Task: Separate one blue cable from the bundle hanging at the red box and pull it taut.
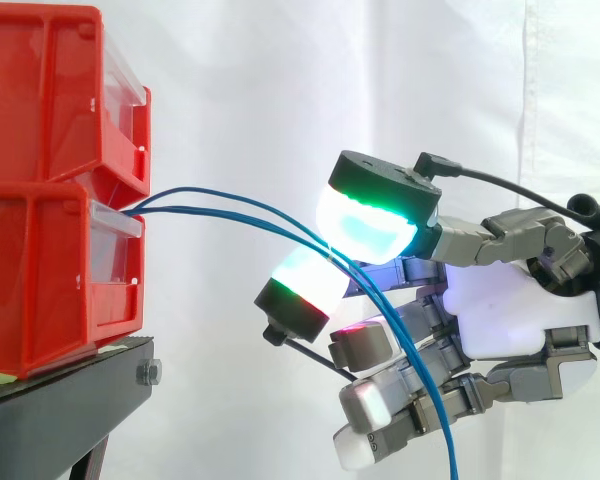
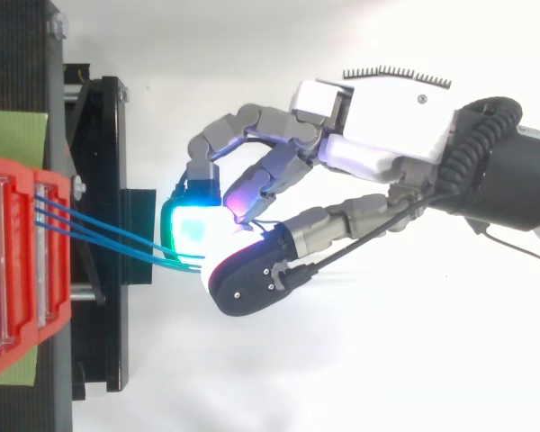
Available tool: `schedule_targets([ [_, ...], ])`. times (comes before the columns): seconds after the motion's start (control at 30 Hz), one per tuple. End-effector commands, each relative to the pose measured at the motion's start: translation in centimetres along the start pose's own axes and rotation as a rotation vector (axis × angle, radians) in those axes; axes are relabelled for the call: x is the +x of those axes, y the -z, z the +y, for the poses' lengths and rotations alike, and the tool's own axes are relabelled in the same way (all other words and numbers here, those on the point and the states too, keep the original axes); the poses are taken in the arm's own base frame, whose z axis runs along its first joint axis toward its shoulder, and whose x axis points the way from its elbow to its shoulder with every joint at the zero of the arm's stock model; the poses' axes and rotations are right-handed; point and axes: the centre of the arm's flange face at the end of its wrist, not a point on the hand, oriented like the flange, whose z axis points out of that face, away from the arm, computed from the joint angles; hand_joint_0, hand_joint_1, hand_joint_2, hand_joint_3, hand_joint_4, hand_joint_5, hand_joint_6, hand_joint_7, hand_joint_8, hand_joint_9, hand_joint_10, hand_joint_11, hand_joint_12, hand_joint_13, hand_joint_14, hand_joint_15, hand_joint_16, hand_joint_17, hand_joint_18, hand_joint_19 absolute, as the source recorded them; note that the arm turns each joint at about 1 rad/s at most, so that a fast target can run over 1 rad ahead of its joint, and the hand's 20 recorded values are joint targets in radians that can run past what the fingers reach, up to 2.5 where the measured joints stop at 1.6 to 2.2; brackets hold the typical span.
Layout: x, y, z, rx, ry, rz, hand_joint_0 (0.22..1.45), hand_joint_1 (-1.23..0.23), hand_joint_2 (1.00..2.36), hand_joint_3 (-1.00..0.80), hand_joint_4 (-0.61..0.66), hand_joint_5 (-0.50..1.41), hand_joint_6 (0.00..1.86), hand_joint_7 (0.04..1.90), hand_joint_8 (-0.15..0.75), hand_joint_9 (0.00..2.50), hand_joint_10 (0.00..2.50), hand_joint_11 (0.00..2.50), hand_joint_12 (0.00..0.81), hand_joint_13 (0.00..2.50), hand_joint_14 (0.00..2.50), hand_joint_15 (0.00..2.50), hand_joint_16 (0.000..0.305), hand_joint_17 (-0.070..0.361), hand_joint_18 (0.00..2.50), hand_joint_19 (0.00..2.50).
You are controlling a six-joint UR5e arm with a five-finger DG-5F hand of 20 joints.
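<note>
Two bins sit stacked on the stand at the left of the side view, with the curtain behind. My hand is to their right, apart from them. The cables leave the lower bin's front, run right, are pinched between two of my pads, then drop across my lower fingers.

- Two red bins, stacked one on the other.
- Three blue cables, leaving the front of the bins.
- One hand, beside the bins.
- One black stand, under the bins.
</note>
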Motion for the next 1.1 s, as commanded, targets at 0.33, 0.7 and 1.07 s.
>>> schedule_targets([
  [0.33,0.09,0.00,0.01,0.000,0.000,0.000,0.49,-0.71,1.00,-0.50,0.02,-0.25,0.87,0.88,0.270,1.00,0.01,1.37,0.348,1.29,0.02,1.23,0.057,0.128,0.64,0.56],
  [0.7,0.09,0.05,0.10,0.001,-0.001,0.001,0.65,-0.70,1.00,-0.46,-0.01,-0.25,0.86,0.89,0.240,1.01,0.01,1.39,0.281,1.43,0.01,1.42,0.052,0.116,0.66,0.58],
  [1.07,0.28,0.12,0.05,0.005,-0.001,0.003,0.61,-0.71,1.00,-0.50,0.00,-0.25,0.84,0.87,0.244,1.01,0.01,1.40,0.285,1.43,0.01,1.43,0.052,0.116,0.66,0.58],
])
